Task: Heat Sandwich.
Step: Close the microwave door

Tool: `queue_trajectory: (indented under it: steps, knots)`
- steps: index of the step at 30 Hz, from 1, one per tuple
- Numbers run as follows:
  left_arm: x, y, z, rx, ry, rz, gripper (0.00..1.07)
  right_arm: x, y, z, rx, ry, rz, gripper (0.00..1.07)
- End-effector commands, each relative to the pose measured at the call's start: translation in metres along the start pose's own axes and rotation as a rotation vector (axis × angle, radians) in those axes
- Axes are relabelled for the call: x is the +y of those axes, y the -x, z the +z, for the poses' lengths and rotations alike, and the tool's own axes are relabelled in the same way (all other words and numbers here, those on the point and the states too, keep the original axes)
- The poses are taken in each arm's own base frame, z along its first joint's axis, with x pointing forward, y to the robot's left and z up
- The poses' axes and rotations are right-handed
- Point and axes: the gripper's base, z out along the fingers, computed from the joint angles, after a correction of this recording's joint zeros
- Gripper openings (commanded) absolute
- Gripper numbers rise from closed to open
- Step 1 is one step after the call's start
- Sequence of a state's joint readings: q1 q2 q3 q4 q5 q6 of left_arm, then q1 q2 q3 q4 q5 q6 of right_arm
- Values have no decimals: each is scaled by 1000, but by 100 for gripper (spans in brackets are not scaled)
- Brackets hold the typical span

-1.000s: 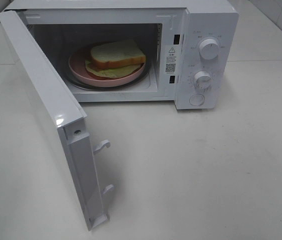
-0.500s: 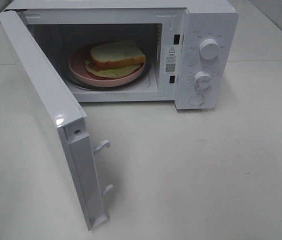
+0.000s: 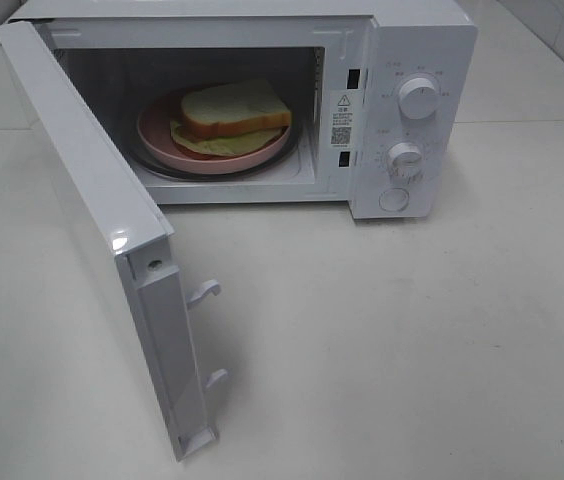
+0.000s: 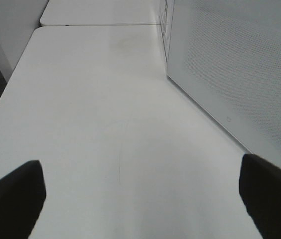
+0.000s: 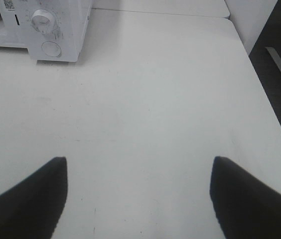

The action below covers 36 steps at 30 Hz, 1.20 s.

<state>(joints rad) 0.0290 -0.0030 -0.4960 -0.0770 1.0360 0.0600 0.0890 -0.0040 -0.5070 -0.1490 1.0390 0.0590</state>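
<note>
The sandwich, white bread with tan crust and red and pale green filling, lies on a round pink plate inside the open white microwave. The microwave door swings out toward the front left. Neither gripper shows in the exterior high view. In the left wrist view my left gripper is open and empty over bare table, with the door's outer face beside it. My right gripper is also open and empty, well away from the microwave's control panel.
Two knobs and a round button sit on the microwave's right panel. Two latch hooks stick out of the door's free edge. The white table's edge drops to dark floor on the right.
</note>
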Motion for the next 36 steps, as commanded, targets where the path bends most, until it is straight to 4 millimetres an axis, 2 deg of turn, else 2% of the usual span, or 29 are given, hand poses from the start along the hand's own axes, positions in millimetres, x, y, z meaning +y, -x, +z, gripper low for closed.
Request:
queue_trajectory:
  steps: [1, 31, 36]
  knots:
    - [-1, -2, -3, -31, -5, -1, 101, 0, -3, -2, -25, -7, 16, 76]
    - [-1, -2, -3, -34, -7, -2, 101, 0, -3, -2, -25, -7, 16, 76]
    - [-1, 6, -6, -51, -10, -4, 101, 0, -3, -2, -25, -7, 16, 76]
